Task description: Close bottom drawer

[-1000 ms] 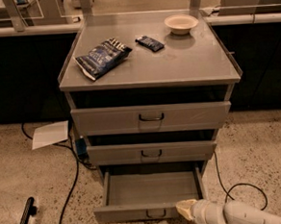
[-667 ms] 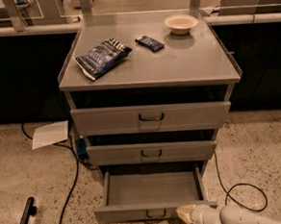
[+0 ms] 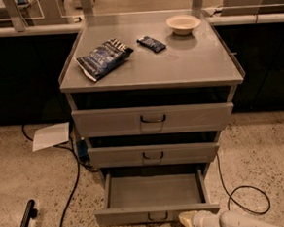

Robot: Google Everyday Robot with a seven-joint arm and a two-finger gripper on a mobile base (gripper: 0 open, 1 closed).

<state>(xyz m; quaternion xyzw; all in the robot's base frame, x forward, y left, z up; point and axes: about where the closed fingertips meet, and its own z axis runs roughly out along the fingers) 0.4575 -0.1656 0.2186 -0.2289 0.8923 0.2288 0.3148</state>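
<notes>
The bottom drawer [image 3: 155,191] is the lowest of three grey cabinet drawers. It stands pulled out and its shallow tray is empty. Its flat front [image 3: 134,215] carries a small dark wire handle [image 3: 158,217] at centre. My gripper [image 3: 187,220] is a pale tip on a white arm that comes in from the lower right. It sits right at the drawer front, just right of the handle, low near the floor.
The middle drawer [image 3: 153,154] and top drawer [image 3: 153,118] are shut. On the cabinet top lie a blue chip bag [image 3: 104,58], a dark snack bar [image 3: 151,43] and a white bowl [image 3: 183,23]. Cables [image 3: 69,189] and a paper sheet [image 3: 51,136] lie on the speckled floor.
My gripper and arm have moved lower at the drawer front, just right of the handle. The drawer looks as far open as before.
</notes>
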